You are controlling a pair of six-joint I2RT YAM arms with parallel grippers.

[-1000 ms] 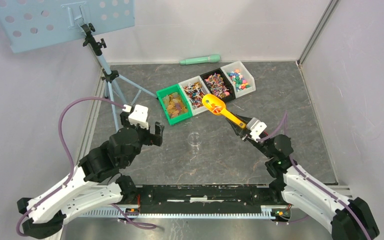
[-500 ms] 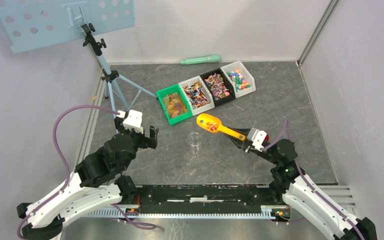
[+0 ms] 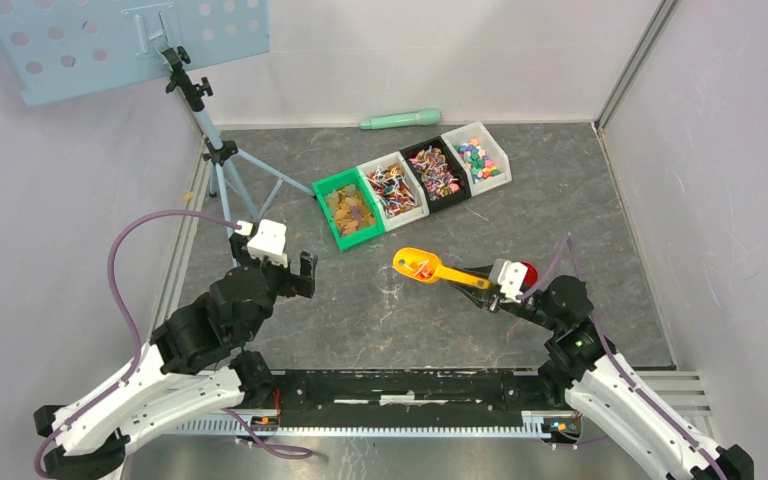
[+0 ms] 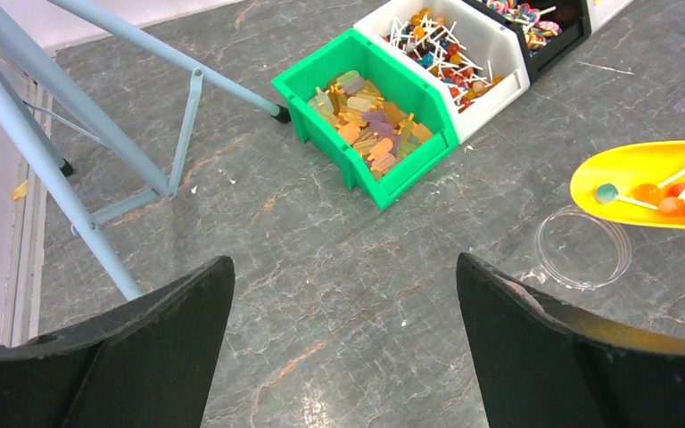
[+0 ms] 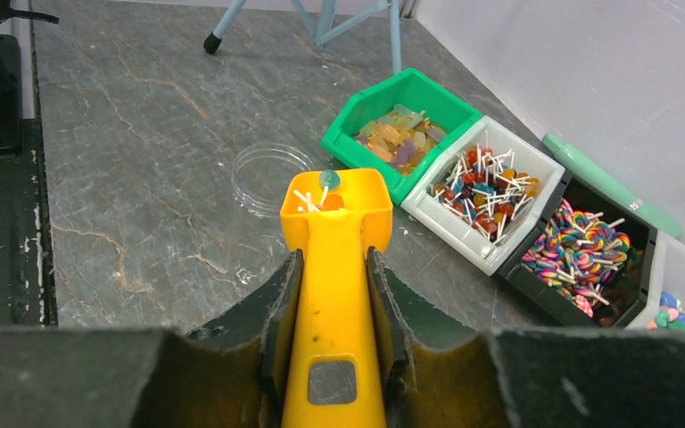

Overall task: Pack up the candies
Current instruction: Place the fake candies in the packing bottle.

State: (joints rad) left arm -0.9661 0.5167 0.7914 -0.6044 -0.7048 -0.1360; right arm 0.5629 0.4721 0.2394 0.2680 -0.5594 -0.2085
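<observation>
The right gripper (image 5: 330,303) clamps the scoop (image 5: 334,223) of candies (image 5: 321,198) near the empty cup (image 5: 236,178); left gripper (image 4: 343,267) gapes wide; nothing looks packed yet.

candies (image 3: 420,266) in scoop (image 3: 453,275), scoop beside cup (image 3: 390,284)

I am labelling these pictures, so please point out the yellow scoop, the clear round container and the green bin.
yellow scoop (image 5: 332,285): right wrist view, on its handle.
clear round container (image 4: 540,259): left wrist view, on its left rim.
green bin (image 4: 419,169): left wrist view, on its near wall.
</observation>
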